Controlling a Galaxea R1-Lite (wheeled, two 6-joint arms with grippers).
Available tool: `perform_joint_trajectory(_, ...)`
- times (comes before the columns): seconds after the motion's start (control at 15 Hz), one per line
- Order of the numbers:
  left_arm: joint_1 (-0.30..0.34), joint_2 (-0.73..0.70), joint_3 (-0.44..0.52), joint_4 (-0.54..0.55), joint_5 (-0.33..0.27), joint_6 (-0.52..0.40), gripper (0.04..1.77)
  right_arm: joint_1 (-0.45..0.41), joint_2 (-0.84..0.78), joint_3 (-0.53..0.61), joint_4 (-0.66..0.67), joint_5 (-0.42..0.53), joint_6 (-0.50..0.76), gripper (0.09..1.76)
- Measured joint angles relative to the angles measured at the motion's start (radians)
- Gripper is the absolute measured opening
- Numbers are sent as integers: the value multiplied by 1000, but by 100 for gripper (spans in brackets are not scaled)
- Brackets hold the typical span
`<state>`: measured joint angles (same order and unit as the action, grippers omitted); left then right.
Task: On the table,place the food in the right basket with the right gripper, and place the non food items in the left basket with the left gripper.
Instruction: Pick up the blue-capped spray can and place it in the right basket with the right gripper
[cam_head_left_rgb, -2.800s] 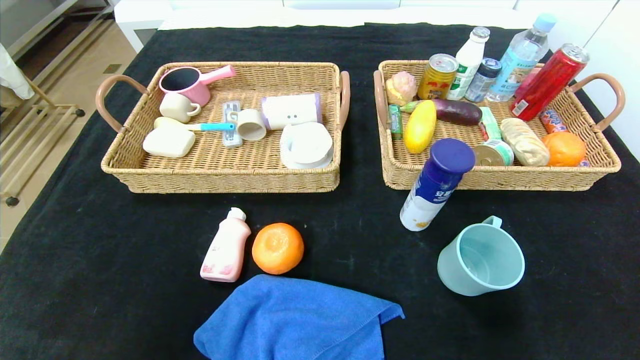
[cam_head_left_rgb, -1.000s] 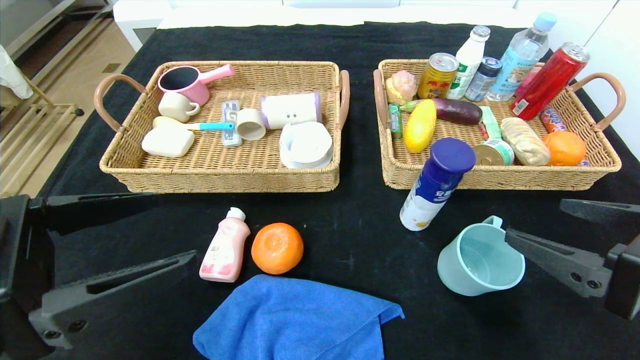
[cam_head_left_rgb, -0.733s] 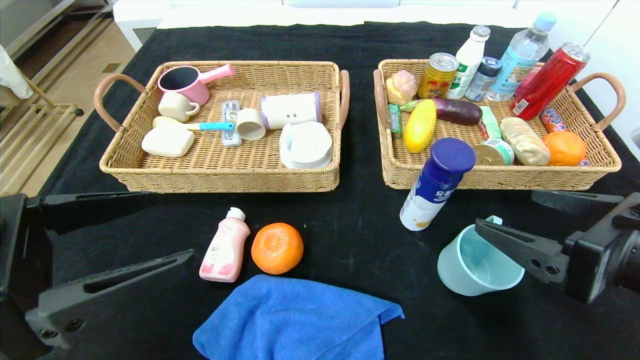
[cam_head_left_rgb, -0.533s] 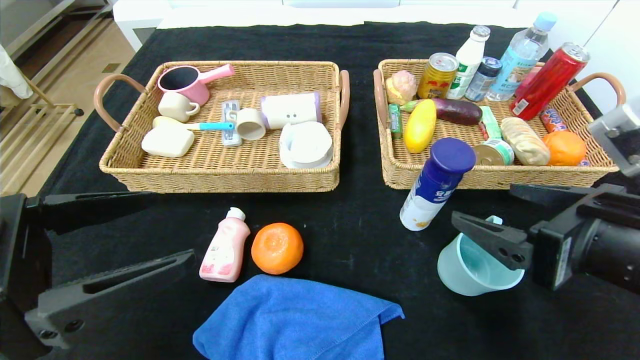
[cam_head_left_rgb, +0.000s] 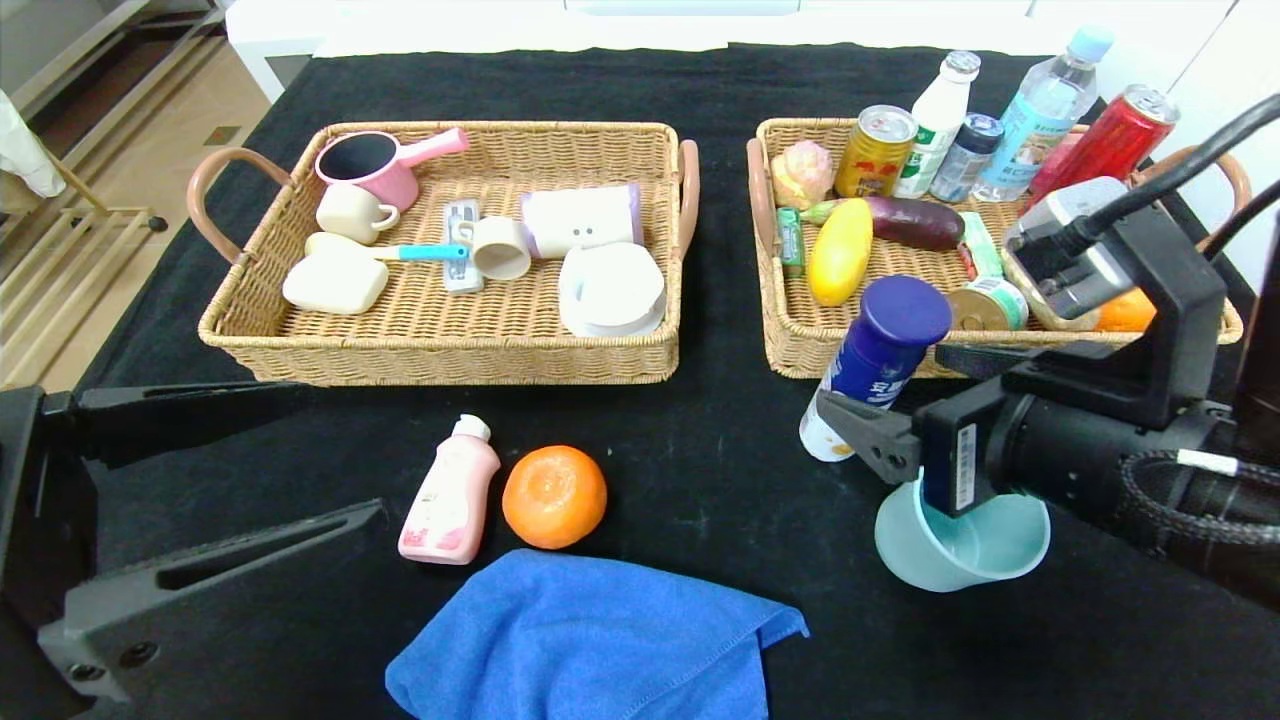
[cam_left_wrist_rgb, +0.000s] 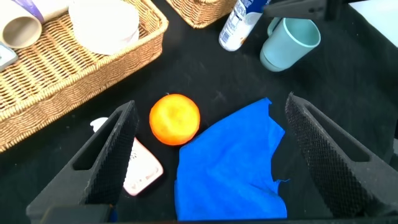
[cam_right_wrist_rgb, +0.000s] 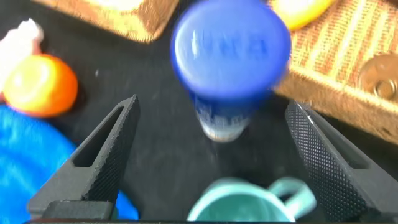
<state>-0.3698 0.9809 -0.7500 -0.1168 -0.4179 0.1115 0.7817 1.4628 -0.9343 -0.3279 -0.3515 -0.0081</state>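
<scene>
The white-and-blue bottle (cam_head_left_rgb: 875, 365) stands on the table (cam_head_left_rgb: 700, 470) in front of the right basket (cam_head_left_rgb: 790, 345). My right gripper (cam_head_left_rgb: 885, 385) is open above the teal mug (cam_head_left_rgb: 960, 550), with one jaw on each side of the bottle (cam_right_wrist_rgb: 231, 56); I cannot tell if they touch it. The orange (cam_head_left_rgb: 554, 497), the pink bottle (cam_head_left_rgb: 450, 492) and the blue towel (cam_head_left_rgb: 590, 640) lie at the front centre. My left gripper (cam_head_left_rgb: 340, 450) is open and empty at the front left, its jaws framing the orange (cam_left_wrist_rgb: 175, 119) and towel (cam_left_wrist_rgb: 230, 165). The left basket (cam_head_left_rgb: 440, 362) is at the back left.
The left basket holds a pink saucepan (cam_head_left_rgb: 375, 165), cups and white containers. The right basket holds a red can (cam_head_left_rgb: 1095, 150), bottles, a gold can (cam_head_left_rgb: 875, 152), an eggplant and a second orange (cam_head_left_rgb: 1125, 312). My right arm (cam_head_left_rgb: 1120, 450) hides part of that basket.
My right gripper has come in from the right edge, moved left over the mug, and reached the white-and-blue bottle. My left gripper has come in from the left edge and then hardly moved. No object has moved.
</scene>
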Motion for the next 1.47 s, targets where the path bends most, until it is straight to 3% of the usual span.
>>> perform_joint_trajectory(0.27,0,-3,-3,0,0,-1,172,-10,68,-37,-66,-63,4,171)
perform_joint_trajectory(1.27,0,-9,0,0,0,0,172,-47,130,-56,-131,-81,40,171)
perform_joint_trajectory(1.47,0,-9,-2,-1,0,0,172,-47,132,-55,-131,-81,41,124)
